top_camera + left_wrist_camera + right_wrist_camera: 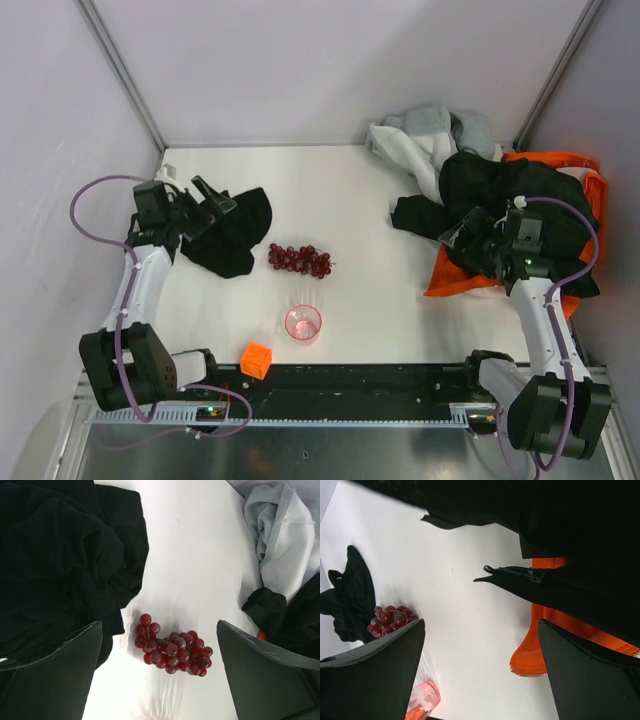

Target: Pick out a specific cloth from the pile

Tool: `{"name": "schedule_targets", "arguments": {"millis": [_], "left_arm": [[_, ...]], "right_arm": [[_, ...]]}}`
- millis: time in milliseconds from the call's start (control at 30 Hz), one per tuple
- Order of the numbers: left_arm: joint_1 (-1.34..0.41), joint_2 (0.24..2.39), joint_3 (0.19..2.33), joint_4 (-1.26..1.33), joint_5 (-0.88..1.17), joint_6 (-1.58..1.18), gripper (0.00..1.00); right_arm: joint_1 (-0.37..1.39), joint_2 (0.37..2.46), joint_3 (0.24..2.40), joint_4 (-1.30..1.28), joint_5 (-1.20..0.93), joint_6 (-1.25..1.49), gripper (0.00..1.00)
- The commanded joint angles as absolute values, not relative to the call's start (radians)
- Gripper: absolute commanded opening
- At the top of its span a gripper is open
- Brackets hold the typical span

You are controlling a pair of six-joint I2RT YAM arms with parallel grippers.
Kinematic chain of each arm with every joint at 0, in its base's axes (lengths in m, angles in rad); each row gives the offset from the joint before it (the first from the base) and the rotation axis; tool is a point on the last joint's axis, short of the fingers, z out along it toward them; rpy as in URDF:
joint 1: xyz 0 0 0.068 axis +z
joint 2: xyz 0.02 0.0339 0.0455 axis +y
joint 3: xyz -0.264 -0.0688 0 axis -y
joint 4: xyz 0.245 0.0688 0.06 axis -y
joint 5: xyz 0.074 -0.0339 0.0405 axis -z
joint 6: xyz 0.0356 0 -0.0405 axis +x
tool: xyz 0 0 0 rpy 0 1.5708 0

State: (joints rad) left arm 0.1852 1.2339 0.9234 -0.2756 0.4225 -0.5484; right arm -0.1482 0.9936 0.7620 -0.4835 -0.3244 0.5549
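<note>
As it gapes wide, the left hand [208,203] hangs beside the cloth [238,235].

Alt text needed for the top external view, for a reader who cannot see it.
A black cloth lies on the left of a white table by the open left end effector, apart from the pile of clothes at the far right, over which the open right end effector hangs. Between them are red grapes, a pink cup and an orange cube.

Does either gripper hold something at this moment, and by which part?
Nothing is held. The left gripper and the right gripper both stand open and empty.
</note>
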Motion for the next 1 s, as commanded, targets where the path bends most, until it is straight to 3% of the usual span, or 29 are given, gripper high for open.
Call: {"name": "schedule_targets", "arguments": {"millis": [0, 467, 733, 967], "left_arm": [[0.159, 1.198, 0.924, -0.313, 0.437, -0.499, 1.0], [-0.304, 1.071, 0.966, -0.627, -0.011, -0.331, 1.0], [-0.407, 0.89, 0.85, -0.699, -0.009, -0.406, 1.0], [-0.418, 0.788, 0.834, -0.707, 0.005, -0.441, 1.0]], "right_arm": [[-0.108, 0.991, 0.759, -0.455, -0.296, 0.576, 0.99], [0.117, 0.927, 0.759, -0.533, -0.119, 0.577, 0.99], [0.25, 0.802, 0.759, -0.669, 0.085, 0.573, 0.99], [0.263, 0.69, 0.759, -0.739, 0.085, 0.555, 0.99]]}}
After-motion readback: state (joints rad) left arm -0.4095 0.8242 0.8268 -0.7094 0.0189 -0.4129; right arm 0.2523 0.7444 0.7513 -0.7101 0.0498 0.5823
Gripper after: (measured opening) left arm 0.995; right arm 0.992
